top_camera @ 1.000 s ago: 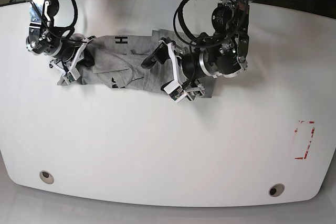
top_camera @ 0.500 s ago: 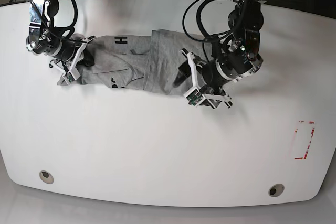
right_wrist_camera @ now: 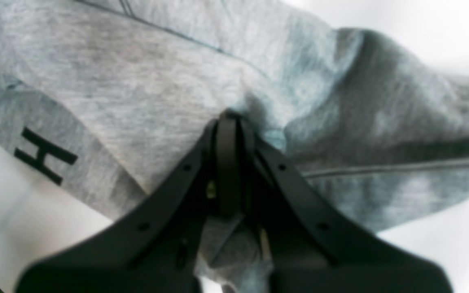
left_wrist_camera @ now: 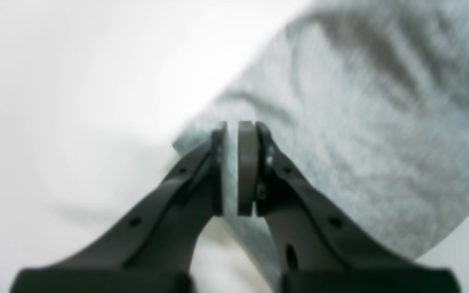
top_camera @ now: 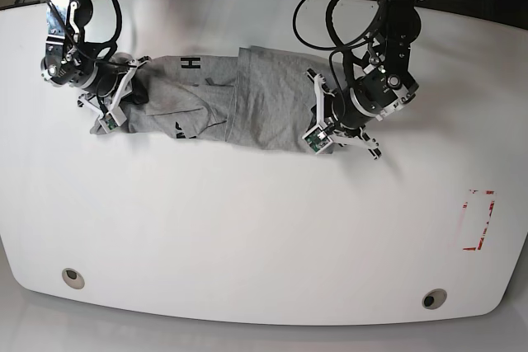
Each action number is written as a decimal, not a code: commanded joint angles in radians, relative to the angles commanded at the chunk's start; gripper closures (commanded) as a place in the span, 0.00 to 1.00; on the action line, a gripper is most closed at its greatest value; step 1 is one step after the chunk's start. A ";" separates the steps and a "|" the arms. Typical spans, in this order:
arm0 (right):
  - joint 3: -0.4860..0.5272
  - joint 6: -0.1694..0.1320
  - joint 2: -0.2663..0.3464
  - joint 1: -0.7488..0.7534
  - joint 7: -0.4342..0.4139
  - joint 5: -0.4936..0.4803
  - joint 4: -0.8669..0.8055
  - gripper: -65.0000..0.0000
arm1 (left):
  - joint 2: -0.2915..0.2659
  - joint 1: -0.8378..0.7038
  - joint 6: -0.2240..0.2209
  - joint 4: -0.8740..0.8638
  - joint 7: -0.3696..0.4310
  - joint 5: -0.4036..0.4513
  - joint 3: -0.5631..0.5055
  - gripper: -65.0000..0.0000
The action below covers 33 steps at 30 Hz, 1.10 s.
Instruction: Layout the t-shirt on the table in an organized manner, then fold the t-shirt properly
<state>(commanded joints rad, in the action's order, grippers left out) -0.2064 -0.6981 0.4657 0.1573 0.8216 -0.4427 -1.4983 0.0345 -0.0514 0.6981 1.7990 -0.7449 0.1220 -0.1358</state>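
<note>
Base view shows your left gripper (top_camera: pixel 323 131) has moved rightward over the t-shirt (top_camera: pixel 247 105), jaws clamped on cloth, while your right gripper (top_camera: pixel 111 109) stays clamped on the other end.

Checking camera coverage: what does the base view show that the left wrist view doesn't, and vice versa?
Base only: the whole bunched t-shirt with its black lettering, the right gripper at its far end, the table's grommets and red dashed mark.
Left wrist only: close-up of the left gripper pads pinching a fabric edge.
Both: grey shirt, white table, left gripper.
</note>
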 joint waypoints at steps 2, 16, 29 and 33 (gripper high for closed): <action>0.000 0.000 0.000 0.000 0.000 -0.002 0.000 0.96 | 0.002 -0.003 0.000 -0.014 0.000 0.002 0.000 0.94; -0.006 0.000 0.000 0.000 0.000 -0.002 -0.095 0.96 | 0.023 -0.032 0.000 -0.163 0.000 0.002 0.060 0.94; -0.170 0.000 -0.081 0.000 0.175 -0.003 -0.404 0.49 | 0.018 -0.052 0.000 -0.173 0.000 0.002 0.060 0.94; -0.347 0.000 -0.157 -0.018 0.270 -0.006 -0.491 0.23 | 0.018 -0.052 0.000 -0.173 0.000 0.002 0.060 0.94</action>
<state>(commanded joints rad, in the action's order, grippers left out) -0.5531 -0.6981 0.3092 0.1389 1.0917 -0.4488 -1.9893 0.0529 -0.1036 0.6981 1.6256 -0.7449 0.1235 -0.0760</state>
